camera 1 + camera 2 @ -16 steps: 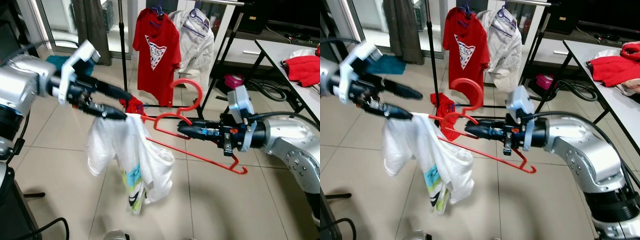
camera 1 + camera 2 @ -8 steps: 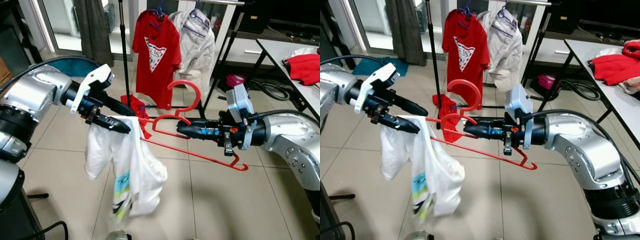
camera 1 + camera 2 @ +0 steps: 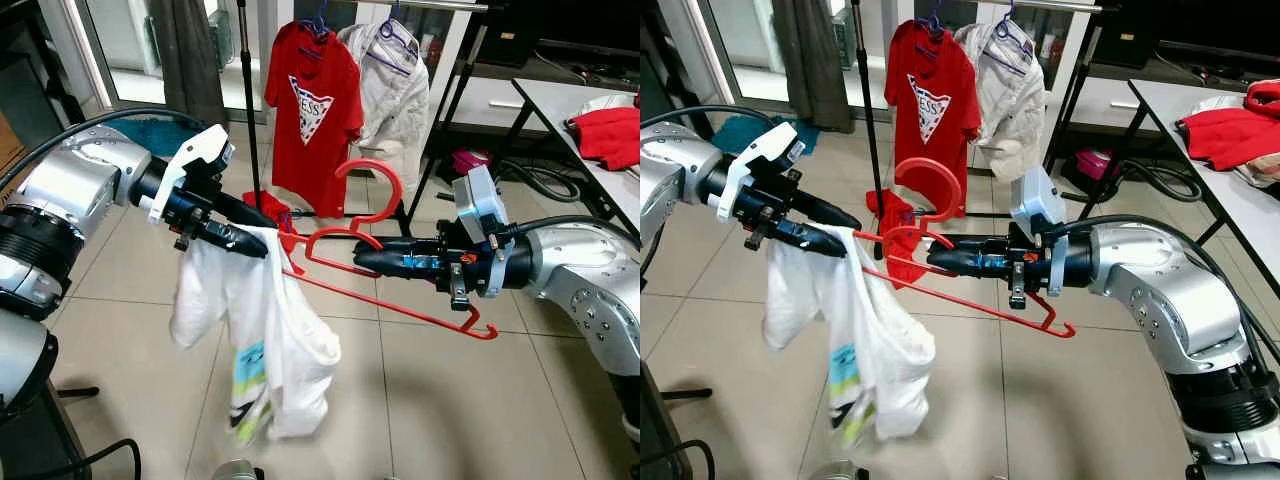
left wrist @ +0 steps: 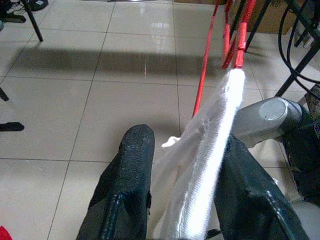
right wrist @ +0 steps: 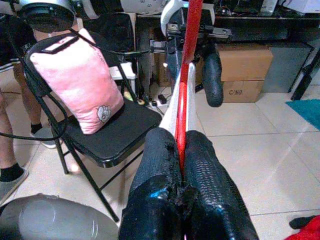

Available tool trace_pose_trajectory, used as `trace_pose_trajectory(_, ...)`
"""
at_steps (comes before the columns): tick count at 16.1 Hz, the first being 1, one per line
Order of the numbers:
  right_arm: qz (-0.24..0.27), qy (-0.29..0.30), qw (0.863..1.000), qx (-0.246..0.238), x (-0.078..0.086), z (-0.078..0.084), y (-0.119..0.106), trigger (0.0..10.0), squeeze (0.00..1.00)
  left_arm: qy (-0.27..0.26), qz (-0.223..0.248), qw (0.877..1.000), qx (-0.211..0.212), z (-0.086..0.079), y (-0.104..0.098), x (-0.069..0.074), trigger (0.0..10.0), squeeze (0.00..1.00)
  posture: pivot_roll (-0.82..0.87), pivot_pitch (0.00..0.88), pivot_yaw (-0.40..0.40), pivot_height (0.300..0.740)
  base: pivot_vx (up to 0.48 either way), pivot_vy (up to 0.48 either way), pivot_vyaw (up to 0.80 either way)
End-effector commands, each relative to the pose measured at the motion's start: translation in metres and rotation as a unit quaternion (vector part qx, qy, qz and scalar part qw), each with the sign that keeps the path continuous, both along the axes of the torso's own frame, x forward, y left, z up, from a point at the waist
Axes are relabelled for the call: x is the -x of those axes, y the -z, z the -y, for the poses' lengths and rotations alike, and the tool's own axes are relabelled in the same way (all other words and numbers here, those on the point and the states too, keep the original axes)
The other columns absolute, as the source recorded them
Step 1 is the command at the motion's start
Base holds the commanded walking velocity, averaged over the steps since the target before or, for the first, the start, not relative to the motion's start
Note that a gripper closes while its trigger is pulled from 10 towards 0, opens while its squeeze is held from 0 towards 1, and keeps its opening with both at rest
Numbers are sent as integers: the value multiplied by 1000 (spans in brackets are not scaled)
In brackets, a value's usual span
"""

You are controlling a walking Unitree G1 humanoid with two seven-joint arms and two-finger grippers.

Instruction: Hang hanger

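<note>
My right gripper (image 3: 365,260) is shut on the neck of a red plastic hanger (image 3: 400,306) and holds it level; its black fingers (image 5: 160,150) pinch the red bar. A white T-shirt (image 3: 270,340) hangs from the hanger's left end and from my left gripper (image 3: 262,236). The left gripper's two fingers stand apart. The shirt's folded edge (image 4: 215,130) runs between them, lies against one finger (image 4: 245,185), and reaches on to the hanger.
Behind stands a clothes rack pole (image 3: 247,100) with a red T-shirt (image 3: 312,110) and a white garment (image 3: 395,90) on hangers. A table with red cloth (image 3: 605,135) is at the right. A black folding chair carries a pink cushion (image 5: 80,82); a person's leg (image 5: 7,150) stands beside it.
The left gripper has edged toward the hanger with the shirt's edge, and the hanging shirt has swung. The right gripper keeps the hanger almost still.
</note>
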State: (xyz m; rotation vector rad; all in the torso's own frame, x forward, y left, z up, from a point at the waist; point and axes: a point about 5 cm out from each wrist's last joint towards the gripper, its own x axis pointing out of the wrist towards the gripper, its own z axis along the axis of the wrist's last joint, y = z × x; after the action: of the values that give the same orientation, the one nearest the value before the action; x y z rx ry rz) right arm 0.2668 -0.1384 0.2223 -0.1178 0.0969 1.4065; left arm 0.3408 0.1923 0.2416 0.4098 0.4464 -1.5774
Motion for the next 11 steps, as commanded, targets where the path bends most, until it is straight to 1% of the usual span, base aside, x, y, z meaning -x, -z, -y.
trace_pose_trajectory(1, 22, -8, 1000, 0, -2, -1, -8, 10000, 0, 10, 14, 1000, 11, 3, -9, 0, 0, 0, -85, 0, -23, 740, 0, 0, 0)
trace_pose_trajectory(4, 22, -6, 1000, -1, -3, 0, -8, 10000, 0, 12, 12, 1000, 17, 4, -10, 1, 0, 0, -85, 0, -23, 740, 0, 0, 0)
trace_pose_trajectory(6, 23, -1, 1000, -2, -5, 1, -8, 10000, 0, 14, 8, 999, 28, 6, -11, 1, 0, 0, -85, 0, -23, 740, 0, 0, 0)
trace_pose_trajectory(8, 21, 4, 1000, -1, -6, 3, -8, 10000, 0, 14, -1, 999, 48, 6, -14, 4, 0, 0, -85, 0, -23, 740, 0, 0, 0)
trace_pose_trajectory(11, 20, 9, 1000, -2, -7, 5, -8, 10000, 0, 12, -11, 999, 43, 1, -10, 8, 0, 0, -85, 0, -23, 740, 0, 0, 0)
